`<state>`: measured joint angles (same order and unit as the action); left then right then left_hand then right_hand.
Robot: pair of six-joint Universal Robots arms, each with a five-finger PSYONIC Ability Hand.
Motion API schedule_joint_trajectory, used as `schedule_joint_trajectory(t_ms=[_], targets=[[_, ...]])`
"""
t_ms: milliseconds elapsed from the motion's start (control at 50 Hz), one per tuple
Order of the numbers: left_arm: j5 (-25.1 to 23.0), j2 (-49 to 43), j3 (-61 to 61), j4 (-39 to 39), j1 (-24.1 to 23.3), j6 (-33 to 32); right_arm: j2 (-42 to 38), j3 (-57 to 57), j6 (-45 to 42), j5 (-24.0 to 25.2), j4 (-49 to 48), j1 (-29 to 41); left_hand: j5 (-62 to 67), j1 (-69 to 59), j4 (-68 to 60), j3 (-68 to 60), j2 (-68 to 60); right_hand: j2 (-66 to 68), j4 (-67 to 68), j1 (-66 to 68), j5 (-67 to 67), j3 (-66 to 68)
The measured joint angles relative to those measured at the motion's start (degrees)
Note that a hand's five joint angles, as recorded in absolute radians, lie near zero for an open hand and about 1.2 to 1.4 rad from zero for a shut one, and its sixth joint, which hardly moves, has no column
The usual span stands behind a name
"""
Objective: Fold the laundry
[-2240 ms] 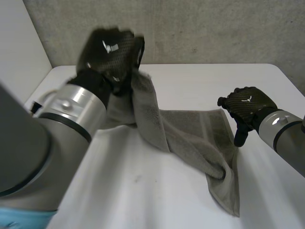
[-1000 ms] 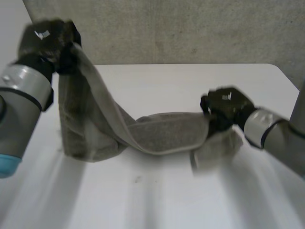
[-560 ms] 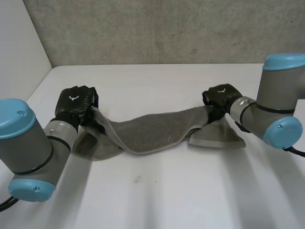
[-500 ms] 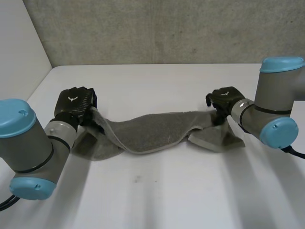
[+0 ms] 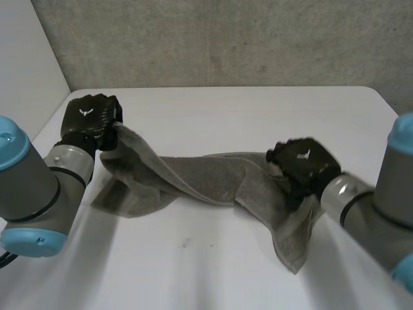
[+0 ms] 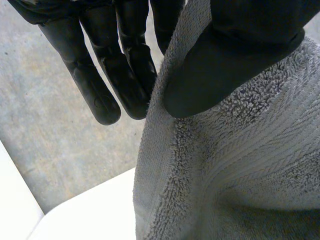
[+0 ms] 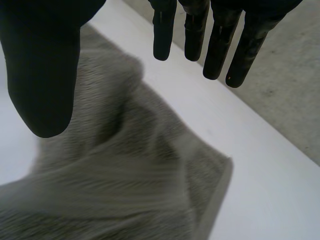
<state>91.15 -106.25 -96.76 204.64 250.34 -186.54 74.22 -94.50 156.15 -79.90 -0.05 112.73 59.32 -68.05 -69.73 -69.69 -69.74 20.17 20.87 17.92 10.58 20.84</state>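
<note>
A grey towel point(image 5: 206, 177) lay twisted across the desk point(image 5: 193, 271), long axis from ten o'clock to four. The left hand point(image 5: 90, 119) pinched its raised ten-o'clock end between thumb and fingers point(image 6: 125, 75). The right hand point(image 5: 302, 165), fingers straight, held nothing above the four-o'clock end.

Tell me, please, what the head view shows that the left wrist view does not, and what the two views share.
Head view adds: the towel at full length, twisted across the table, and the right hand above its right end.
Left wrist view adds: the grip up close, with the thumb pressing the towel's edge against straight fingers.
Shared: the left hand holding the towel's left end raised, the white table and the grey wall behind.
</note>
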Motion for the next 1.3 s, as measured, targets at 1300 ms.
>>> schedule_joint_trajectory(t_ms=[1300], targets=[[0.5,19.5,7.1,-9.2,-3.0,9.7,-14.9,2.8,22.4,-15.8,-26.2,13.7,0.0,-0.3,0.0,0.0,0.0,47.1,47.1,36.0,45.3,46.4]])
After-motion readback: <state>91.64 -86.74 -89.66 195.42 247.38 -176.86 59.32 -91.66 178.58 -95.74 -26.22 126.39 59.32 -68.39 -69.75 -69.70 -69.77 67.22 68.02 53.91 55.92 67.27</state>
